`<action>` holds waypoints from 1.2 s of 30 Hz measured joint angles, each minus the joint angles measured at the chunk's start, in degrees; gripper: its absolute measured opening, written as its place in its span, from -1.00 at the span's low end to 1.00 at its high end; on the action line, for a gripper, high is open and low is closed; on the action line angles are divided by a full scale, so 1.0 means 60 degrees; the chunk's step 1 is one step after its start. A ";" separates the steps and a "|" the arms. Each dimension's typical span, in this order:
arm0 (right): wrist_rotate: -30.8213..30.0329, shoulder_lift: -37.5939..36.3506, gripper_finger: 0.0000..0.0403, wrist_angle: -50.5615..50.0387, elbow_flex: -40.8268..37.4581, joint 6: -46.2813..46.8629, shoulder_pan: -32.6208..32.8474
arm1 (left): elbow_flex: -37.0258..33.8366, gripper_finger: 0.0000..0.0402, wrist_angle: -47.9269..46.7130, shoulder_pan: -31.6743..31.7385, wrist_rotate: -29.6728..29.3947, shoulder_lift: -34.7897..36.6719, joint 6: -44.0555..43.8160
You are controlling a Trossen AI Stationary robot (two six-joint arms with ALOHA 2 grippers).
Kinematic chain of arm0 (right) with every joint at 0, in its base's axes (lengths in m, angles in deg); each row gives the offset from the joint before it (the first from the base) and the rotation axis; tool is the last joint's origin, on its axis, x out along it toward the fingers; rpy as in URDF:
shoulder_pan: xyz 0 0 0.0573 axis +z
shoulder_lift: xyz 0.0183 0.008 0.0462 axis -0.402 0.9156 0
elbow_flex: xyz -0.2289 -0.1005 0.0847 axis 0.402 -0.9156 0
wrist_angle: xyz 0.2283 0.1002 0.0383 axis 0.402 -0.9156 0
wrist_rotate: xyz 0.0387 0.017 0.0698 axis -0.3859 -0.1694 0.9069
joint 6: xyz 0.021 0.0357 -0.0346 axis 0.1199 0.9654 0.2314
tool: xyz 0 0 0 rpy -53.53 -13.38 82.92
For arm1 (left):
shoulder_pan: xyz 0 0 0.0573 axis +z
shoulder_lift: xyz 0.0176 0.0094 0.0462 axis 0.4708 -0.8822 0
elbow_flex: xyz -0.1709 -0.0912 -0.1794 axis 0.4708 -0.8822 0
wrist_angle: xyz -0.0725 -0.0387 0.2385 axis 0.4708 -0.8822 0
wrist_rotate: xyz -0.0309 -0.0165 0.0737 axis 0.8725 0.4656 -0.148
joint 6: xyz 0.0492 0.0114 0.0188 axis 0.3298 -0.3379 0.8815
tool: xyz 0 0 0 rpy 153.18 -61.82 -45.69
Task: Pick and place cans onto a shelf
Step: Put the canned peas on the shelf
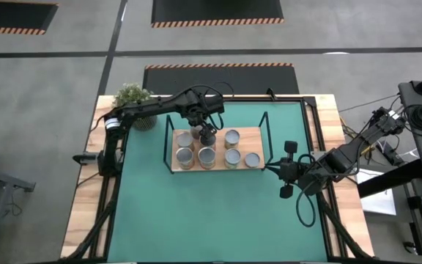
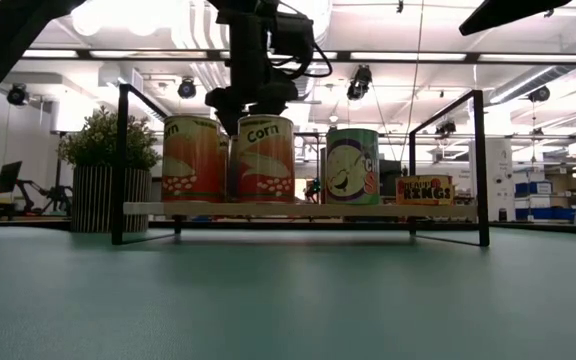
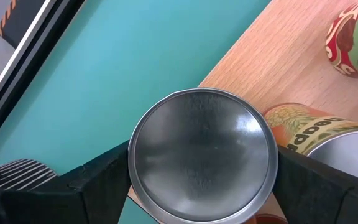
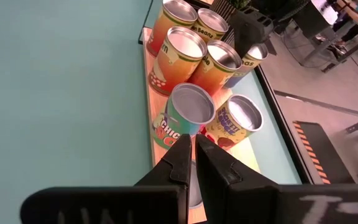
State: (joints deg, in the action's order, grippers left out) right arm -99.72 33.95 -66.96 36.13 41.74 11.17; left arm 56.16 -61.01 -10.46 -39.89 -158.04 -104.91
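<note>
A green mat (image 1: 218, 205) covers the counter (image 1: 86, 191), which has a pale wooden border at its sides, and grey floor with hazard-striped panels lies beyond it. The near half of the mat is bare.

Toward the middle, the right tool (image 1: 268, 169) is raised above can height just beside the right end of the shelf (image 1: 258, 132), its two dark fingers (image 4: 182, 158) pressed together and holding nothing. In its wrist view they point along the board toward the cans.

The shelf is a light-brown board in a thin black wire frame with upright posts (image 2: 481, 165), standing on the mat. The cans (image 1: 206, 156) stand upright on the board in two rows, close together, their round shiny tops up. In the low view their labels show: a can marked Corn (image 2: 264, 160) beside an orange-and-white one (image 2: 193, 160), then a pale green one (image 2: 352, 166), and a low yellow tin (image 2: 424, 189) farther along.

At the back row the left tool (image 1: 206, 134) hangs straight down over one can (image 3: 202, 154). Its fingers (image 3: 98, 180) are spread wide, one on each side of the can's rim, close against it; whether they actually press it cannot be told. This can sits at the board's edge, with a neighbouring can (image 3: 328, 134) just beside it.

Farthest back, a potted plant (image 1: 133, 99) stands at the counter's left rear corner, beside the left arm.
</note>
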 joint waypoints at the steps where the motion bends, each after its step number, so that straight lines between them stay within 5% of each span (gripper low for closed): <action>1: 0.0000 0.0000 -0.94 0.0000 0.0000 0.0000 0.0000 | 0.0000 0.59 0.0003 0.0000 0.0000 0.0000 0.0004; 36: 0.0002 0.0000 -0.94 -0.0002 -0.0004 0.0004 0.0000 | 0.0000 0.69 0.0282 -0.0015 0.0000 0.0011 -0.0029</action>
State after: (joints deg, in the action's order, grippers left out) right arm -99.71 33.95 -66.97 36.11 41.76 11.17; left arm 56.16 -59.32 -10.55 -39.89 -157.98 -105.09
